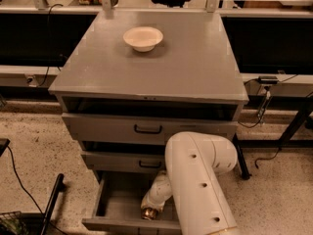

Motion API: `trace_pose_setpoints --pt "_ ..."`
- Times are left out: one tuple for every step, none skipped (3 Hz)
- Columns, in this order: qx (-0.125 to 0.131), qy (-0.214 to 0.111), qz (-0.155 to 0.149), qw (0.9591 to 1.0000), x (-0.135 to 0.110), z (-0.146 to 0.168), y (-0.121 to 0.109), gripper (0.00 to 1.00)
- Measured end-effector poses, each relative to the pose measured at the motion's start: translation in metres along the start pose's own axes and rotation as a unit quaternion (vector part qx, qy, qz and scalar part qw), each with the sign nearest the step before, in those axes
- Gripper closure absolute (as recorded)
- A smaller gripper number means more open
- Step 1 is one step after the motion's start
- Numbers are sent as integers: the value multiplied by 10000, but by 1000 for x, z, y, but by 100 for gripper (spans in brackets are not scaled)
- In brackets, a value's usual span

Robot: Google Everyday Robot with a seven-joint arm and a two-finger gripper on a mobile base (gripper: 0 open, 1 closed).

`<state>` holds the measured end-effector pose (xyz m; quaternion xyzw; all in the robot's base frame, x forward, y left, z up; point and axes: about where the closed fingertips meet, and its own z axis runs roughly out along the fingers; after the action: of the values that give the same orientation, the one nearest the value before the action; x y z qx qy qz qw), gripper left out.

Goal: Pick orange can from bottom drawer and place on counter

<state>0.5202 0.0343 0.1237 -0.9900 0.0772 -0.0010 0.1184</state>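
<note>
The tool [152, 205] reaches down into the open bottom drawer [115, 207], below the front edge of the table [186, 67]. The orange can [148, 213] sits right at the tool's tip, near the drawer's front. Whether the tool grips it, I cannot tell. A bowl [143, 37] stands near the table's back edge.

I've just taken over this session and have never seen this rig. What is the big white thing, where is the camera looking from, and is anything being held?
The big white shape is the robot's single arm, close to the camera. There is only this one camera view, looking down on a grey drawer cabinet. The arm reaches into the open bottom drawer, where its gripper sits right at the orange can. Whether the can is actually gripped cannot be told. On the counter stands a white bowl.
</note>
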Motion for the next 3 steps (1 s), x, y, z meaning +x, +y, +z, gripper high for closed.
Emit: trace_pose_setpoints --pt "134 66 21 9999 5 -1 -1 62" --pt "626 317 163 9974 16 -26 -4 63" --pt "1535 771 181 9850 27 -80 -20 56"
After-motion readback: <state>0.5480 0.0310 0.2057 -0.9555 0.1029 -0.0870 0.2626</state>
